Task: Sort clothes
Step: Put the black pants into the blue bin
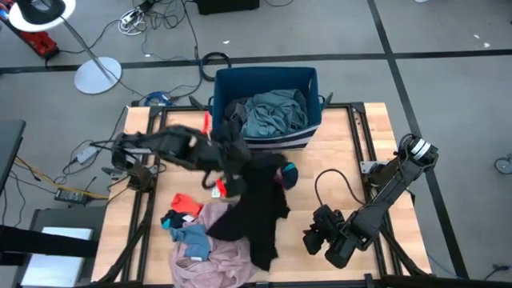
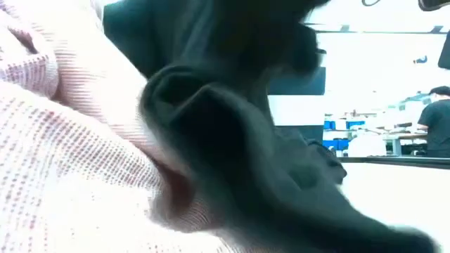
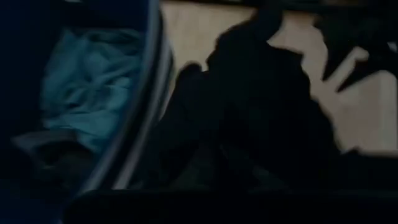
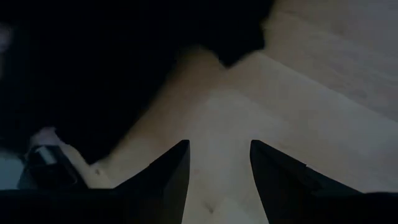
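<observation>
Left gripper (image 1: 234,157) at frame centre, clamped on large black fabric garment (image 1: 258,210); right gripper (image 1: 314,238), lower right, fingers apart over bare wooden table (image 1: 364,144).

A dark blue bin (image 1: 264,80) stands at the wooden table's (image 1: 352,152) far edge; cables (image 1: 144,24) trail across the floor.

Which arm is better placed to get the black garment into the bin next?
The left. Its pincer is shut on the black garment beside the bin. The right pincer waits open over bare table, holding nothing.
</observation>
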Controlling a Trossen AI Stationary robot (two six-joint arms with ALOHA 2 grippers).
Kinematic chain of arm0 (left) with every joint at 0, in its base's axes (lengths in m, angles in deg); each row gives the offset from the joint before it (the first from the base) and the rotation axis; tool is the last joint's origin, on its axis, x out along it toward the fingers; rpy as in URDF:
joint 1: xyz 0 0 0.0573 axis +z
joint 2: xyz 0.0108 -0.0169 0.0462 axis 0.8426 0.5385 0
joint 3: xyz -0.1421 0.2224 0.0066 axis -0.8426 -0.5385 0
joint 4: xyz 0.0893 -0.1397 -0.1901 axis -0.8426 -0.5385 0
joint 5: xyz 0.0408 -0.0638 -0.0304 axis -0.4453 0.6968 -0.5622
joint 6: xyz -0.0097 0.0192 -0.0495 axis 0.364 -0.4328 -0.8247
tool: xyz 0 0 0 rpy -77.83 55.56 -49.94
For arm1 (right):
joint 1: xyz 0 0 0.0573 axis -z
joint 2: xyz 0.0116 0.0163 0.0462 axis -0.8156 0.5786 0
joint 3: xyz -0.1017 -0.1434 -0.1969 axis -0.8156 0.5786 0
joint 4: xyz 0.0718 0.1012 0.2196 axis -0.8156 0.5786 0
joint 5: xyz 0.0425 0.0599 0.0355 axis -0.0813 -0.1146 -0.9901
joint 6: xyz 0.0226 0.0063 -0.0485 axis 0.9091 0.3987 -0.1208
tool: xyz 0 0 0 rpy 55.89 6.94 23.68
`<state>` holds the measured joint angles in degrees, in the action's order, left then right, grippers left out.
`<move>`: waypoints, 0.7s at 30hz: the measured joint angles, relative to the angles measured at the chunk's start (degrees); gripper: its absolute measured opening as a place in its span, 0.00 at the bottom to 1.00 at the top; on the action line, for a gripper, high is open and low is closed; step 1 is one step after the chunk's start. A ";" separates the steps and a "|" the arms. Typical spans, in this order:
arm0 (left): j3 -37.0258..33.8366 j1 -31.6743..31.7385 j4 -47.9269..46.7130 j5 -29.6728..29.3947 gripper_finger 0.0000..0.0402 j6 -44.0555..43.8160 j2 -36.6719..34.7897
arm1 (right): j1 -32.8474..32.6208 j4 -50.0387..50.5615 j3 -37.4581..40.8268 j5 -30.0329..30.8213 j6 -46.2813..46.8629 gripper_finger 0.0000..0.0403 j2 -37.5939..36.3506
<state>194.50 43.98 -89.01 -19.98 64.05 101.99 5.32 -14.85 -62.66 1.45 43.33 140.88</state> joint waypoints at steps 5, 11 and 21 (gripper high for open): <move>1.68 4.54 1.57 -3.03 0.00 1.51 -1.40 | 0.74 -1.00 1.69 0.60 2.02 0.42 0.00; 1.58 9.91 11.13 -10.88 0.00 10.97 -2.50 | 2.44 -1.08 1.73 1.07 1.86 0.42 0.00; 1.54 16.77 46.51 -28.59 0.00 45.97 -2.39 | 4.98 -2.36 1.73 1.09 1.77 0.42 -0.02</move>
<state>196.04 60.75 -42.50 -48.57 110.02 99.60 10.30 -17.21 -60.93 2.54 45.10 140.86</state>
